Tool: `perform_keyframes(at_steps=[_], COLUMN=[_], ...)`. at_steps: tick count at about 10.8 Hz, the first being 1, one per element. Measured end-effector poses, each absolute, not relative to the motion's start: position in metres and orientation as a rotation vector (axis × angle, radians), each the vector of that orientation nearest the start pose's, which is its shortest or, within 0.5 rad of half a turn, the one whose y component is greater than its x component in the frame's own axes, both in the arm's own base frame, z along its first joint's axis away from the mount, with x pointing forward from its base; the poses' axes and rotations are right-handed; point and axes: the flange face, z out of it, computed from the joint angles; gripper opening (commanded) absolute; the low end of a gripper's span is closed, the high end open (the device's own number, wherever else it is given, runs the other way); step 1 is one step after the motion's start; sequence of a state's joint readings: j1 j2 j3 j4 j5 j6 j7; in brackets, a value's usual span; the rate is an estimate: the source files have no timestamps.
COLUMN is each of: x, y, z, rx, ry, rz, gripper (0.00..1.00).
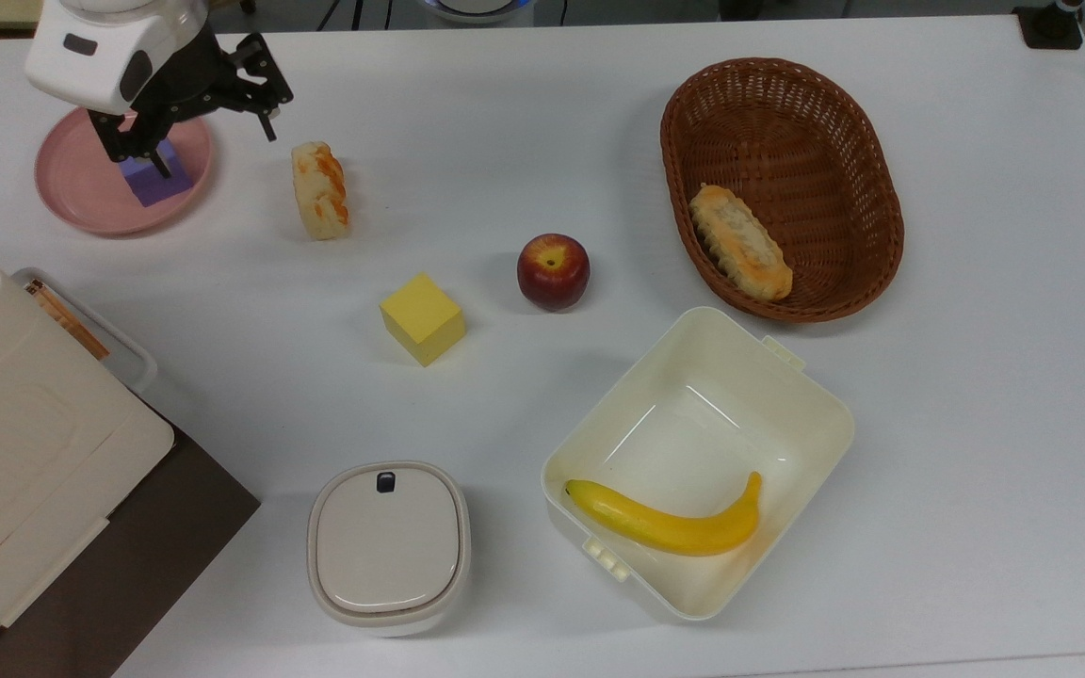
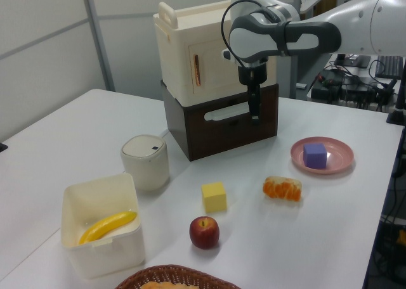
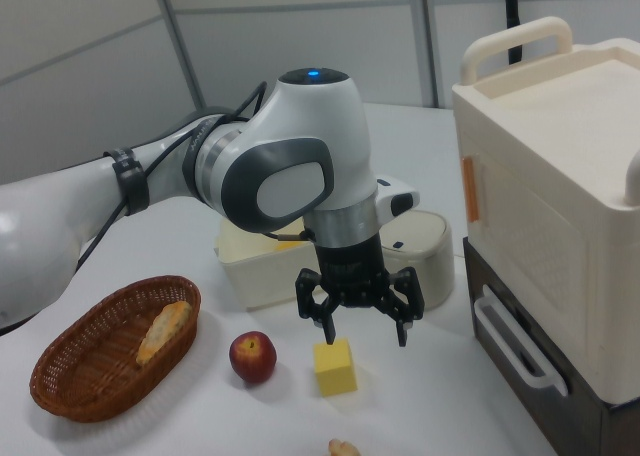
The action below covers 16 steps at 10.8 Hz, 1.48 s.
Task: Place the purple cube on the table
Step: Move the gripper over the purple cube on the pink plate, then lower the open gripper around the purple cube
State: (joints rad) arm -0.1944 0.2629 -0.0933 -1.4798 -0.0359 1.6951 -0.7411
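The purple cube (image 1: 156, 179) is seen resting on a pink plate (image 1: 81, 202) near the table (image 1: 976, 424) corner, the spread, empty gripper (image 1: 208, 141) apparently poised high up and off to one side, a sideways move toward the plate being needed next.

Top view: straight down over the large flat white table (image 1: 976, 452). Left view: low, oblique, from the edge by the brown wicker basket (image 2: 171, 278), facing the cream-and-brown cabinet (image 2: 209, 92). Right view: close, opposite side. All share the small yellow cube (image 1: 422, 318).
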Motion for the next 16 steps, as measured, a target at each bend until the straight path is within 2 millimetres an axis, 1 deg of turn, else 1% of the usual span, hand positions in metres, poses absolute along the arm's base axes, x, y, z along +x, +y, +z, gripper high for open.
perform_keyframes(at_steps=[2, 3, 5, 6, 7, 8, 10, 12, 14, 16], x=[0.609, 0.608, 0.594, 0.585, 0.576, 0.568, 0.554, 0.542, 0.531, 0.520], y=[-0.178, -0.183, -0.204, -0.211, -0.214, -0.213, -0.209, -0.213, -0.225, -0.243], z=[0.521, 0.525, 0.542, 0.551, 0.555, 0.555, 0.545, 0.535, 0.525, 0.508], rx=[-3.075, -3.080, -3.077, -3.069, -3.062, -3.051, -3.038, -3.035, -3.022, -3.020], ry=[-0.727, -0.717, -0.767, -0.791, -0.809, -0.827, -0.858, -0.868, -0.878, -0.863], rz=[0.134, 0.126, 0.092, 0.088, 0.085, 0.092, 0.086, 0.076, 0.089, 0.096], gripper=[1.00, 1.00, 1.00, 1.00, 1.00, 1.00, 1.00, 1.00, 1.00, 1.00])
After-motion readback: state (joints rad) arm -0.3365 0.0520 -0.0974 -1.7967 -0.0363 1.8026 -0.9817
